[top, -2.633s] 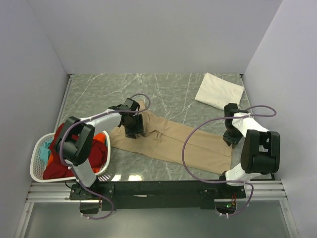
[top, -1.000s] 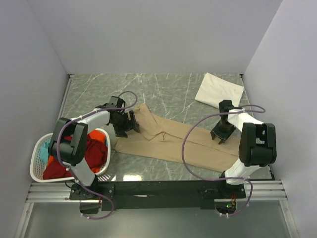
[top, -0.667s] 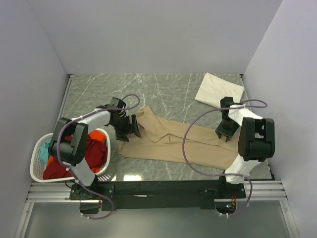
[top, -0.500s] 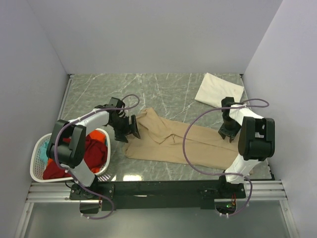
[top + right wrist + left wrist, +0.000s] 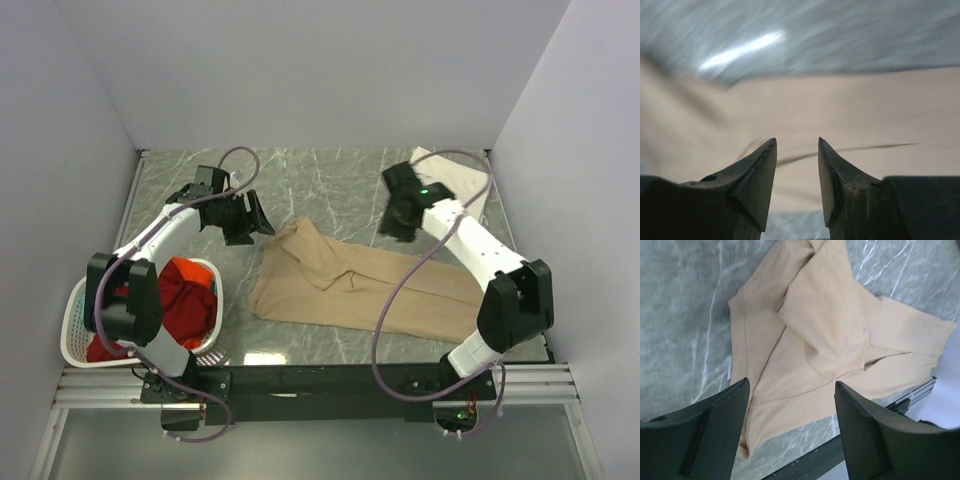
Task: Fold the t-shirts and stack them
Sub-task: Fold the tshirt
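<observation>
Found the tan t-shirt (image 5: 360,285) rumpled on the table (image 5: 330,185) between both arms, the cream t-shirt (image 5: 455,172) folded at the far right. Saw left gripper (image 5: 790,387) spread wide and empty above the tan cloth. Saw right gripper (image 5: 796,142) parted, grasping nothing.

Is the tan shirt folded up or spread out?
Half folded: the tan shirt lies in a long strip, layers overlapping, no neat rectangle.

A white plastic laundry basket (image 5: 70,345) sits at the near left of a grey-green, marble-patterned table (image 5: 330,185), close to the left wall (image 5: 60,150). 3 plain pale walls enclose the table, the others being the back wall (image 5: 320,70) and the right wall (image 5: 580,150). A black bar (image 5: 330,380) and silver rails (image 5: 95,390) run along the near edge. In the blurred right wrist view, a bright streak (image 5: 740,50) on the table is probably reflected light.
</observation>
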Controlling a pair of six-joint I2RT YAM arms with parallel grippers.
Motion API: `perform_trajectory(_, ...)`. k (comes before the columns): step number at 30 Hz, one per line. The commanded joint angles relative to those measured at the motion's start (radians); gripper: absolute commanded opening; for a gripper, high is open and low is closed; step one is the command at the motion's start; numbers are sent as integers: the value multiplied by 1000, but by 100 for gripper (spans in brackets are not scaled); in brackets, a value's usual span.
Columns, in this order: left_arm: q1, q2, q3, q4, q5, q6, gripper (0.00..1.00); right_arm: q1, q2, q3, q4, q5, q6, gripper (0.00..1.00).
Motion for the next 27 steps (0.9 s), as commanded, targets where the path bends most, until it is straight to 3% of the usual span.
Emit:
perform_trajectory(1, 7, 41, 41, 63, 52, -26, 74, 166, 54, 41, 52, -199, 101, 45)
perform_trajectory(2, 12, 46, 41, 71, 55, -29, 75, 237, 78, 61, 63, -216, 115, 45)
perform_trajectory(9, 27, 64, 27, 100, 86, -29, 75, 426, 287, 148, 101, -316, 116, 42)
perform_trajectory(27, 35, 61, -28, 126, 90, -40, 77, 452, 405, 127, 98, -324, 136, 41)
